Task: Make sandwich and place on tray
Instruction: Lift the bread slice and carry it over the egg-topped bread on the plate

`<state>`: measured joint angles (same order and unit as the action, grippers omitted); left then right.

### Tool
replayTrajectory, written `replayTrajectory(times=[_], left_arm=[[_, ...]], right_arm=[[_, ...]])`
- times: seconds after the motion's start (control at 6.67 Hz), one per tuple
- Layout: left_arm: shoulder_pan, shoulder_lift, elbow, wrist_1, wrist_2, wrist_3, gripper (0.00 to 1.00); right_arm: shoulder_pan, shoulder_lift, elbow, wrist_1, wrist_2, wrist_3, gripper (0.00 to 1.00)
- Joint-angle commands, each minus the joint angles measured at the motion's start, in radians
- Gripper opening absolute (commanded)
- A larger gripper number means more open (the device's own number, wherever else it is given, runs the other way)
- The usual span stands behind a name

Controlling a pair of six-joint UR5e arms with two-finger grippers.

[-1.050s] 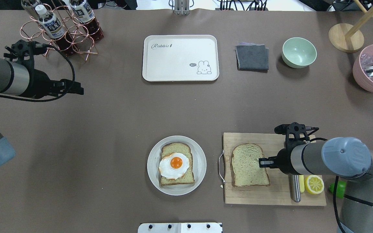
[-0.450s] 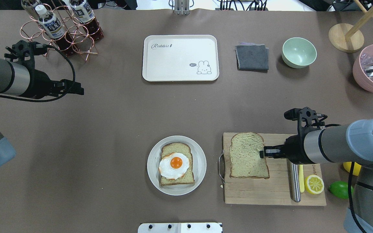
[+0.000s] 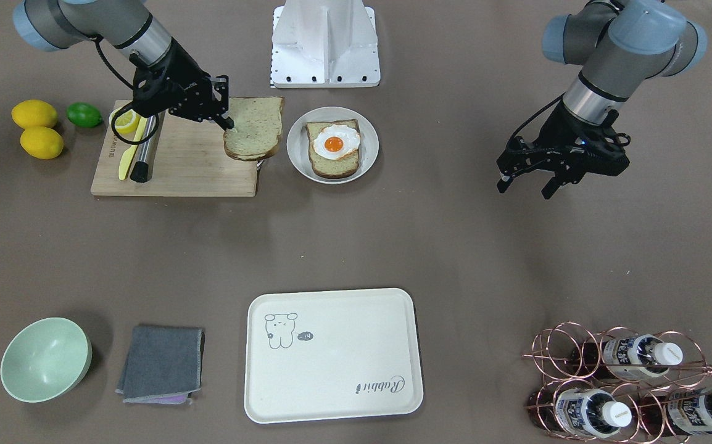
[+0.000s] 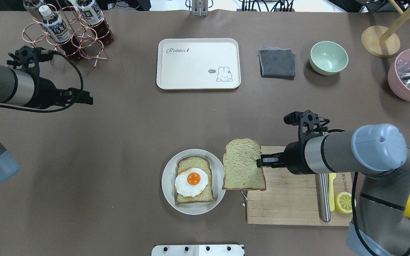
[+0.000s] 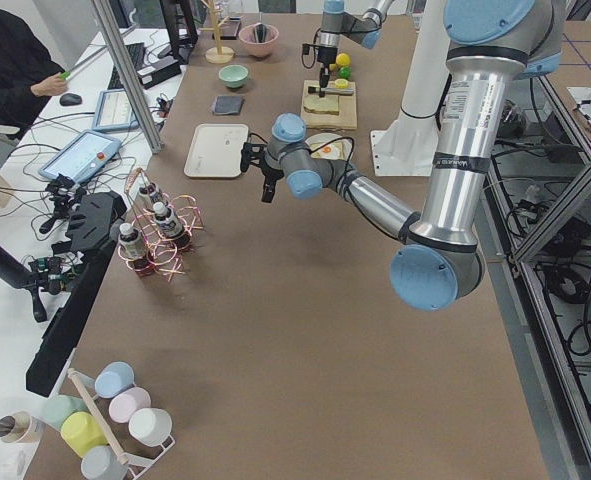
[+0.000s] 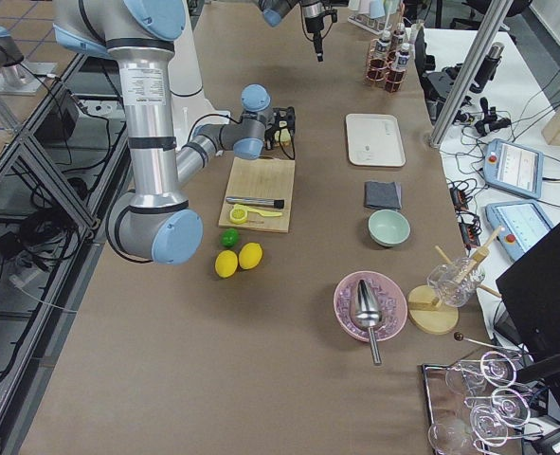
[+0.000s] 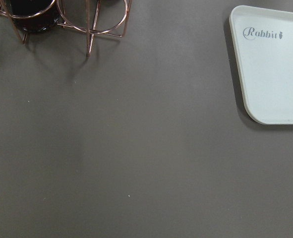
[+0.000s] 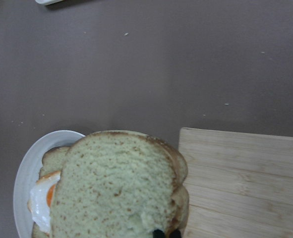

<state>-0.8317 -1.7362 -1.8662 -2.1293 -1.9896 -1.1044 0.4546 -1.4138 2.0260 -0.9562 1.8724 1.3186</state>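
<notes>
Sandwich not yet closed: its lower speckled tan bread slice (image 4: 194, 163) lies on the round pale-grey plate (image 4: 166, 185) with the white fried egg (image 4: 192, 182), orange yolk up, on top; the second brown-crusted slice (image 4: 243, 164) is off the wooden cutting board (image 4: 290, 209) and hangs between board and plate, its edge overlapping the plate's rim in the overhead view, pinched at one side by the right gripper (image 4: 262, 160). By my reading the closing step is under way. That slice has to be laid over the egg, and then the whole must go to the large cream-white rectangular tray (image 4: 198, 64), which sits well apart at the far side of the table and bears no food; so roughly half is left. The left gripper (image 3: 524, 187) hovers over bare table near the copper wire rack (image 3: 566, 367), fingers spread, holding nothing.

Counted: two bread slices, one egg, one plate, one tray, one board; two whole yellow lemons (image 3: 34, 114), one green lime (image 3: 84, 115), one cut lemon half (image 3: 124, 121); one pale-green bowl (image 3: 45, 359), one folded grey cloth (image 3: 161, 362); three bottles (image 3: 640, 356) in the rack.
</notes>
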Motion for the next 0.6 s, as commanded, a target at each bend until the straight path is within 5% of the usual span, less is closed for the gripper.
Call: replayTrajectory(times=[0.0, 0.45], left_arm=[[0.000, 0.001, 0.019, -0.024, 0.000, 0.000, 0.98], [0.000, 0.003, 0.022, -0.026, 0.000, -0.002, 0.98]], right_arm=[[-0.068, 0.134, -0.035, -0.106, -0.096, 0.002, 0.00], [-0.140, 0.212, -0.101, -0.141, -0.190, 0.004, 0.00]])
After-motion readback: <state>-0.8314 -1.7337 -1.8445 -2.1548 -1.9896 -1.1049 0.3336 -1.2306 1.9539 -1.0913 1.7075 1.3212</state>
